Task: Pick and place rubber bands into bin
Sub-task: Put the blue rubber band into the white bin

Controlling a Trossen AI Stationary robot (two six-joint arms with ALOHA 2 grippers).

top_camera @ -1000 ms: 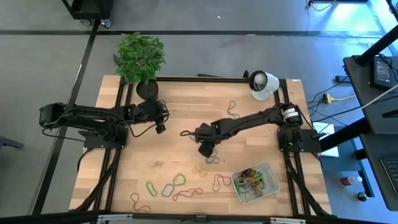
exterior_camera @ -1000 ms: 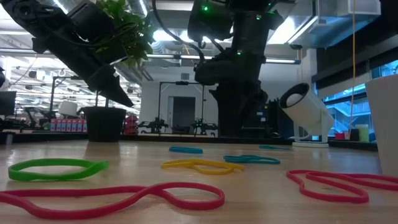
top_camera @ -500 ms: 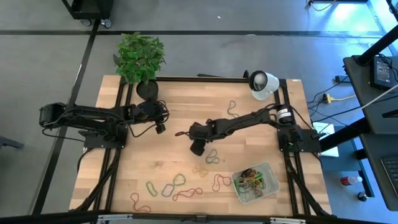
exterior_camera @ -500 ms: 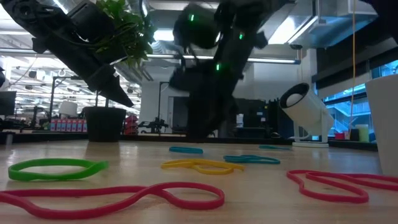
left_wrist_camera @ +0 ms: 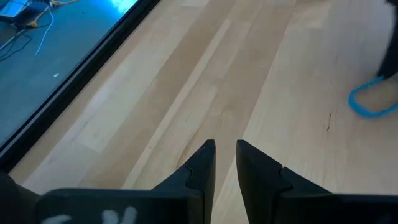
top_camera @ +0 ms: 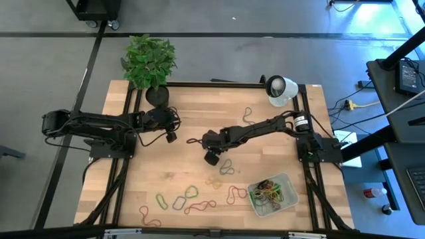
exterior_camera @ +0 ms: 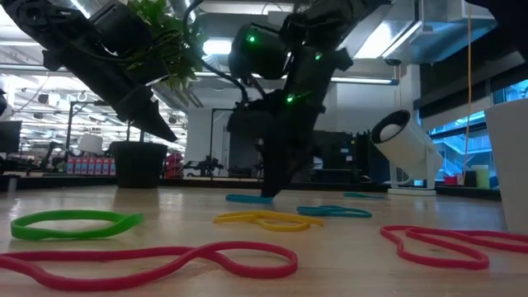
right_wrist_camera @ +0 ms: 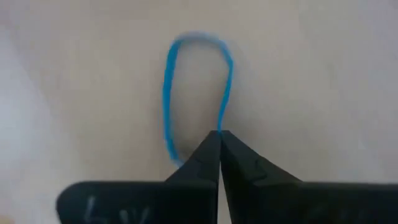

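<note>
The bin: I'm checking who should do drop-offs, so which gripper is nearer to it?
Right. The right gripper is at mid-table, pinched on a blue rubber band, up-left of the bin. The left gripper waits farther off.

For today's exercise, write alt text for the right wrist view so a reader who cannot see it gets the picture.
The right gripper is shut on one side of a blue rubber band lying as a long loop on the pale wooden table.
</note>
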